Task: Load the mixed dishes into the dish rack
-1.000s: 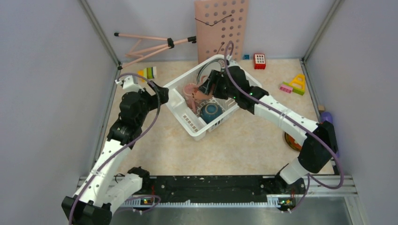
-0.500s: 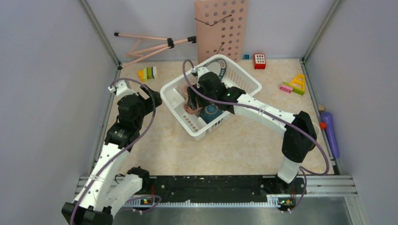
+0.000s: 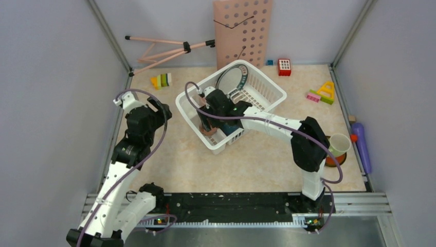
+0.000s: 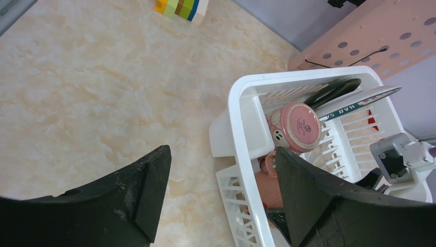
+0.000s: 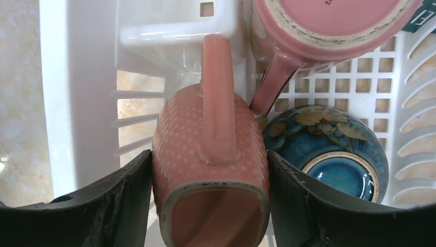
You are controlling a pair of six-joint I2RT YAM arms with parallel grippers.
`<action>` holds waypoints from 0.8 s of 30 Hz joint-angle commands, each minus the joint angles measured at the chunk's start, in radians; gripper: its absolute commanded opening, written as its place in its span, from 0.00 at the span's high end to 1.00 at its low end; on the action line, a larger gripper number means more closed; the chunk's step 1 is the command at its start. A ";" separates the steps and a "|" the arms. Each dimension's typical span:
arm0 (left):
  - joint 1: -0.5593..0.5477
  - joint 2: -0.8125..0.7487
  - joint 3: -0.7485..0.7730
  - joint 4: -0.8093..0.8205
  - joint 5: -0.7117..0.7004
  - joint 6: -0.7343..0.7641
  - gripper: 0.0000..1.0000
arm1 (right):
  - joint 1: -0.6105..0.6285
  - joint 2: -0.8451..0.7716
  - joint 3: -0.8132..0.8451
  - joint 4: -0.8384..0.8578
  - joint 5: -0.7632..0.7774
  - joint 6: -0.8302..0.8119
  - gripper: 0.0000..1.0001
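Observation:
The white dish rack (image 3: 187, 110) sits askew mid-table. My right gripper (image 3: 208, 123) is shut on a dotted pink cup (image 5: 211, 175), its fingers pressed on both sides, and holds it handle-up low in the rack's near-left corner. Beside it lie an upturned blue bowl (image 5: 329, 149) and a second pink cup (image 5: 329, 20), bottom up. A teal-rimmed plate (image 3: 234, 77) stands at the rack's far end. My left gripper (image 4: 220, 154) hangs open and empty above the table left of the rack. A light green mug (image 3: 339, 143) rests on an orange plate (image 3: 329, 160) at the right.
A pink perforated board (image 3: 242, 31) and a folded tripod (image 3: 164, 49) lean at the back wall. Toy blocks lie at the back left (image 3: 162, 81), back centre (image 3: 284, 67) and right (image 3: 323, 93). A purple cylinder (image 3: 360, 146) lies by the right edge.
My right arm has carried the pink cup from the rack's middle down into its near-left corner. The left arm has drawn back a little to the left. The green mug has come into view.

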 commanded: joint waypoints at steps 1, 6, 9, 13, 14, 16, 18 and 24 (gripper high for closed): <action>0.004 -0.011 0.019 0.020 0.006 0.029 0.22 | 0.035 0.005 0.081 0.049 0.047 -0.024 1.00; 0.004 -0.025 -0.009 0.079 0.098 0.049 0.29 | 0.069 0.031 0.109 0.020 0.101 -0.064 1.00; 0.004 -0.047 -0.041 0.118 0.104 0.046 0.34 | 0.074 0.049 0.154 -0.037 0.175 -0.022 0.99; 0.004 -0.063 -0.069 0.150 0.093 0.062 0.40 | 0.081 0.084 0.270 -0.171 0.303 0.153 0.98; 0.004 -0.066 -0.077 0.161 0.093 0.067 0.41 | 0.089 0.085 0.280 -0.187 0.322 0.178 0.96; 0.005 -0.068 -0.089 0.175 0.095 0.079 0.41 | 0.103 0.089 0.297 -0.201 0.334 0.202 0.90; 0.004 -0.067 -0.090 0.174 0.096 0.084 0.40 | 0.108 0.095 0.311 -0.213 0.317 0.217 0.85; 0.004 -0.024 -0.049 0.123 0.150 0.101 0.18 | 0.104 0.125 0.309 -0.194 0.203 0.171 0.78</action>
